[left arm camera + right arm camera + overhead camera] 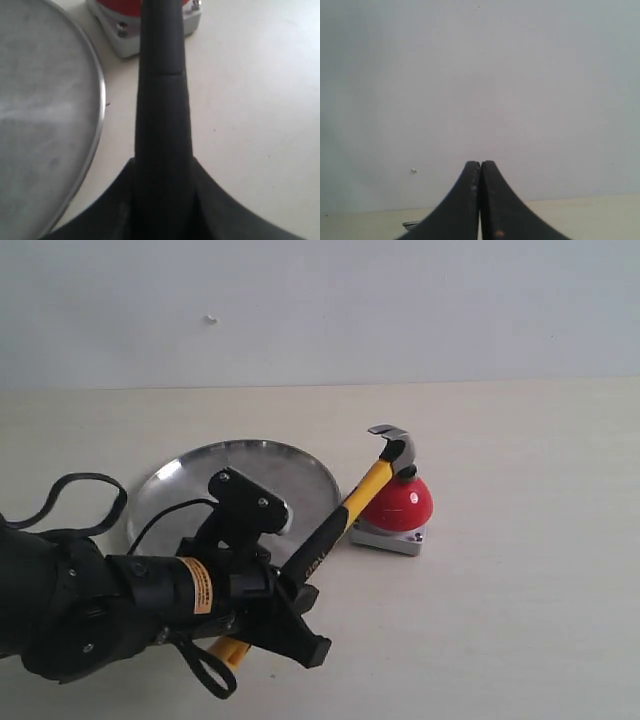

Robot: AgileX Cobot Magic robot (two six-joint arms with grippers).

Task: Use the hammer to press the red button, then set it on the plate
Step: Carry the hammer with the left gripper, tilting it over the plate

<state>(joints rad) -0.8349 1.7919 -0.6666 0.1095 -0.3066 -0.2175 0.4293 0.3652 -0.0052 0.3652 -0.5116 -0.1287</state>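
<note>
The hammer (347, 508) is clamped in the left gripper (302, 612), which is closed on the black part of its handle; in the exterior view the handle slants up from the gripper toward 1 o'clock, turning yellow near the dark head. We see the head sitting at the top of the red button (398, 503), its face seemingly touching the dome, its claw pointing toward 10 o'clock; the yellow end of the handle pokes out below the gripper at 7 o'clock.

The red button stands on its grey base (392, 538) on the pale table (520, 620), just beside the plate (296, 478) at the plate's 3 o'clock, apart from its rim; the handle crosses over that rim's near right edge. A black cable (70, 502) loops over the arm at the plate's 8 o'clock.

In the left wrist view the black handle (162, 100) runs straight out from the left gripper (162, 205) to the button's base (125, 37); the plate (45, 115) lies alongside.

The right gripper (480, 169) has its fingers pressed together with nothing between them; it faces the bare wall (480, 75); we do not see it in the exterior view.
</note>
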